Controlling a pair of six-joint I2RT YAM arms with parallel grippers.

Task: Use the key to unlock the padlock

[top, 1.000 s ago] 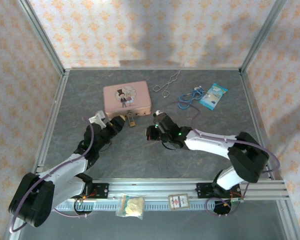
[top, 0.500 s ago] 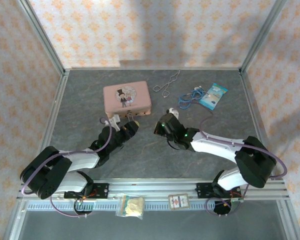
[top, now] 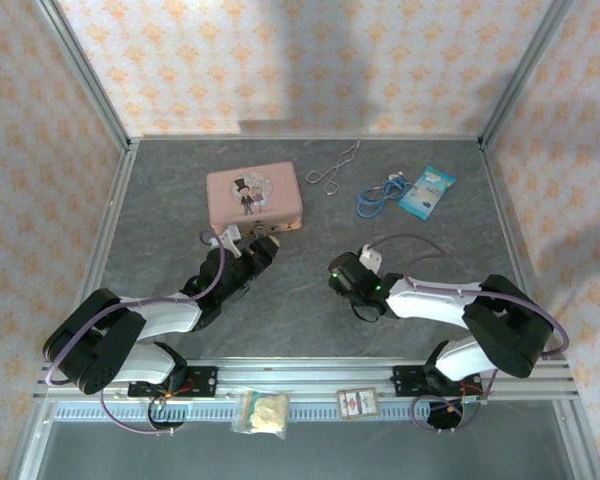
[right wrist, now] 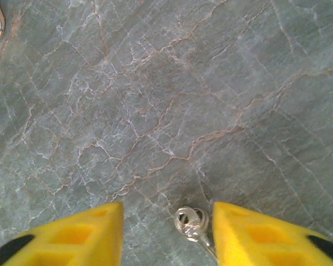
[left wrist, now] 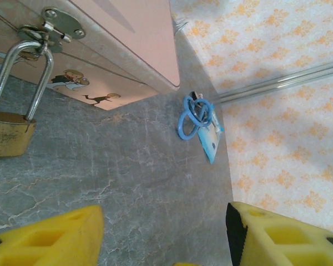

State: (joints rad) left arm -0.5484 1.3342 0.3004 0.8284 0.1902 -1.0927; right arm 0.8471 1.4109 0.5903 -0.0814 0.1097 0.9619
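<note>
1. One cartoon figure in a top hat is printed on the lid of the pink tin (top: 253,196); any lettering there is too small for you to read.
2. Your left gripper (left wrist: 164,233) stands spread, with nothing between its yellow fingers. It is near the padlock (left wrist: 8,133), whose silver shackle passes through the hasp (left wrist: 58,25) on the tin's side.
3. Your right gripper (right wrist: 166,221) is also spread, low over the table (top: 310,300). The key (right wrist: 190,221) lies on the grey surface between its fingers, pinched by neither.
</note>
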